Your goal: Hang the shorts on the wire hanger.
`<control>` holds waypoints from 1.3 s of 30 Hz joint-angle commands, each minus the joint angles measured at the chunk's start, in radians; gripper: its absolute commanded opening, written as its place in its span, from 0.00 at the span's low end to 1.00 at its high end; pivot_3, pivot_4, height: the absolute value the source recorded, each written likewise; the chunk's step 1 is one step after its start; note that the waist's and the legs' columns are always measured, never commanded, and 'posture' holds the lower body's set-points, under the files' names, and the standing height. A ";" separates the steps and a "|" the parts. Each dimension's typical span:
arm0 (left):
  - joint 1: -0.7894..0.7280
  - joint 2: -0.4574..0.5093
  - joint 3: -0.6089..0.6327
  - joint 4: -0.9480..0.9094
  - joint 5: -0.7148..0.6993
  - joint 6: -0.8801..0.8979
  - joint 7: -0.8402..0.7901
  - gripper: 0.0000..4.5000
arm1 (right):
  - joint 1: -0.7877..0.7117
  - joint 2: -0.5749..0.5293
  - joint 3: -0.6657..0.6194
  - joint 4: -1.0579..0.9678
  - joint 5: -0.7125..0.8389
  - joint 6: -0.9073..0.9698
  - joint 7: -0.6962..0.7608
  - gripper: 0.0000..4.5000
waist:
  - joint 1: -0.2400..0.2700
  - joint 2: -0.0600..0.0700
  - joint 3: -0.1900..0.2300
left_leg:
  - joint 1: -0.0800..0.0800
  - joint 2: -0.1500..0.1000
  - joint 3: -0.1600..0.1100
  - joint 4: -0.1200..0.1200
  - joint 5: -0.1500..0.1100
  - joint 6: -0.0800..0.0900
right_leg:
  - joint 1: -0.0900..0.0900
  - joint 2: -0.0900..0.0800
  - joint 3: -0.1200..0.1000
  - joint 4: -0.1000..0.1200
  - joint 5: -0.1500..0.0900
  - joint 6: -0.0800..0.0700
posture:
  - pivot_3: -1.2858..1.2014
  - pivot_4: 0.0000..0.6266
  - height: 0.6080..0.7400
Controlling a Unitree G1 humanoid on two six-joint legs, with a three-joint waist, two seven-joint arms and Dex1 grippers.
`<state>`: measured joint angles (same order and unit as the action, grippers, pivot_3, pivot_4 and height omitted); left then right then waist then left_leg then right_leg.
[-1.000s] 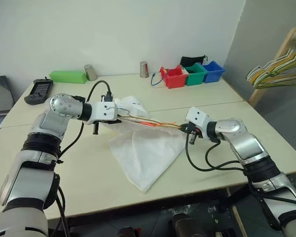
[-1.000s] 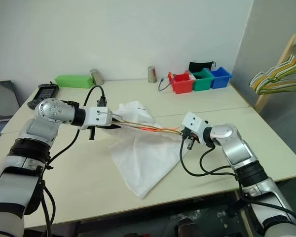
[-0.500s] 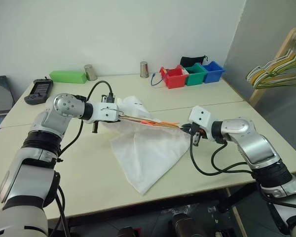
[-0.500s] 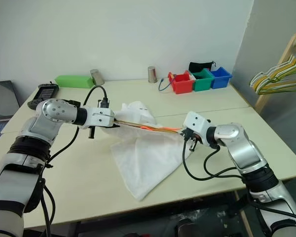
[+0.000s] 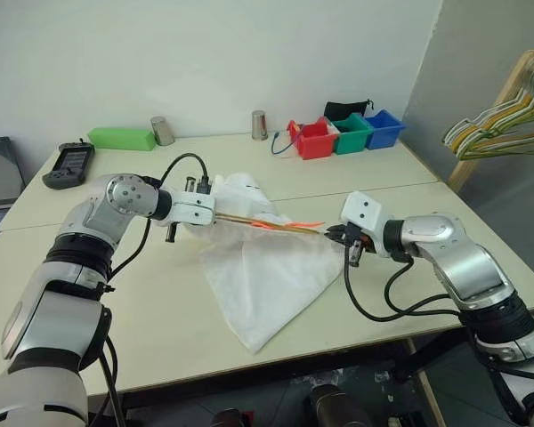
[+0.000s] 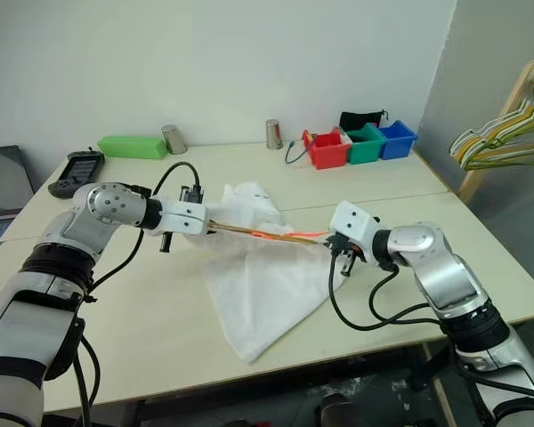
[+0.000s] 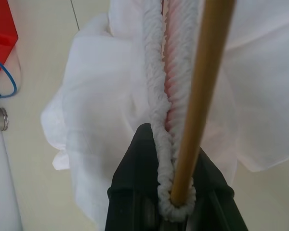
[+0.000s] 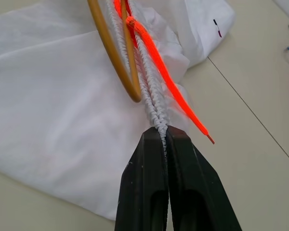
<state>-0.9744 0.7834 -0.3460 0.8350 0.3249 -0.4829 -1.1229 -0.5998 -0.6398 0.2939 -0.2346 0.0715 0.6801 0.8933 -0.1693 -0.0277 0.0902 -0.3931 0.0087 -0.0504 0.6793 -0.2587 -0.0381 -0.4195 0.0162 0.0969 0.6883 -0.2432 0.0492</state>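
The white shorts [image 5: 267, 276] hang by their gathered waistband [image 7: 156, 96], stretched between my two grippers just above the table, and the lower fabric lies on the tabletop. The yellow-orange wire hanger [image 6: 249, 231] runs along the waistband. Its wire [image 7: 202, 96] enters the pinch of my left gripper [image 5: 215, 212], which is shut on the waistband's left end. My right gripper [image 8: 164, 139] is shut on the right end of the waistband, with the hanger's curved corner [image 8: 111, 53] just beyond its tips. A bright orange drawstring [image 8: 159, 62] trails beside it.
Red [image 5: 314, 140], green [image 5: 351, 133] and blue [image 5: 384, 129] bins stand at the back right. Two metal cups [image 5: 163, 131] [image 5: 261, 125], a green box [image 5: 123, 138] and a black device [image 5: 68, 165] are along the back. A bunch of hangers [image 5: 498, 124] hangs on a wooden rack at the right.
My right arm has drawn slightly back and up, still gripping the waistband. The left wrist has turned a little. The shorts stay stretched between the grippers.
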 commanded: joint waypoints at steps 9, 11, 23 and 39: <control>-0.061 0.032 -0.029 0.064 0.082 -0.002 0.045 0.02 | 0.004 -0.028 -0.040 -0.109 0.029 0.081 -0.018 0.01 | -0.003 0.000 0.000 | 0.000 0.000 0.000 0.000 0.000 0.000 | 0.000 0.000 0.000 0.000 0.000 0.000 | 0.46 0.00 1.00; -0.068 0.039 -0.056 0.075 0.127 -0.028 0.073 0.02 | -0.006 -0.033 -0.043 -0.122 0.035 0.095 -0.017 0.01 | -0.004 0.000 0.000 | 0.000 0.000 0.000 0.000 0.000 0.000 | 0.000 0.000 0.000 0.000 0.000 0.000 | 0.46 0.01 1.00; -0.103 -0.081 -0.034 0.055 0.077 0.005 0.098 0.02 | -0.127 0.066 -0.002 -0.158 0.061 0.169 -0.078 0.01 | -0.025 0.000 0.000 | 0.000 0.000 0.000 0.000 0.000 0.000 | 0.000 0.000 0.000 0.000 0.000 0.000 | 0.45 0.01 1.00; -0.059 -0.102 -0.008 -0.013 0.041 0.047 0.122 0.02 | -0.116 0.050 0.083 -0.073 -0.002 0.012 -0.045 0.15 | -0.031 0.000 0.000 | -0.001 0.000 0.000 0.000 0.000 0.000 | -0.001 0.000 0.000 -0.001 0.000 0.000 | 0.47 0.00 1.00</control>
<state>-1.0260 0.6657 -0.3921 0.8639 0.3925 -0.4405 -1.0168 -0.7144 -0.5864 0.3858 -0.2848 0.0627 0.7056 0.8360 -0.2003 -0.0280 0.0901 -0.3942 0.0088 -0.0507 0.6791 -0.2588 -0.0381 -0.4202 0.0161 0.0968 0.6875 -0.2432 0.0492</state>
